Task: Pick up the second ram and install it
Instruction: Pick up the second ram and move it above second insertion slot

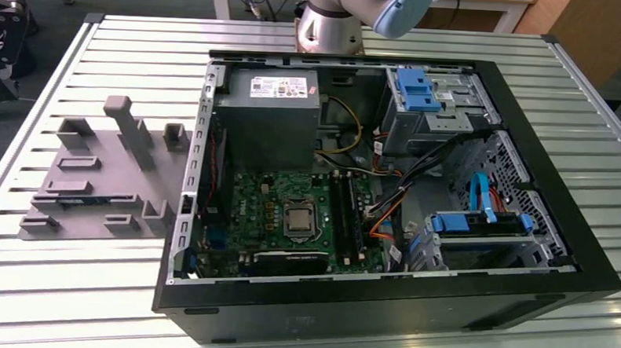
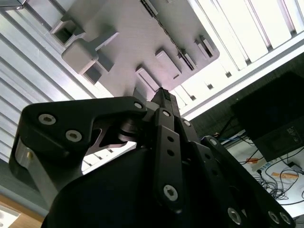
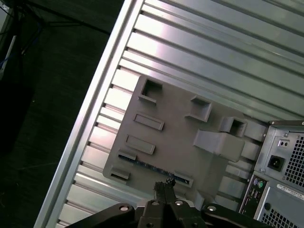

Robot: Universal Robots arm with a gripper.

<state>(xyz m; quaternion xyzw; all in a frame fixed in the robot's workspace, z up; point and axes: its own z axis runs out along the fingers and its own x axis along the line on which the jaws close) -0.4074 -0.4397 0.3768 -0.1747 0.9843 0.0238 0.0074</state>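
Fingers (image 3: 161, 191) pinched together, nothing in them. You're hovering over the grey holder (image 3: 175, 118) on the surface (image 3: 213, 38), next to the PC case (image 1: 388, 311). Ram (image 3: 153, 166) stands on edge in a holder slot, long axis pointing toward the case. Tips sit well above it, abt mid-length, not touching. Judging by the linkage, fingers look set to open roughly along the ram, not across it.
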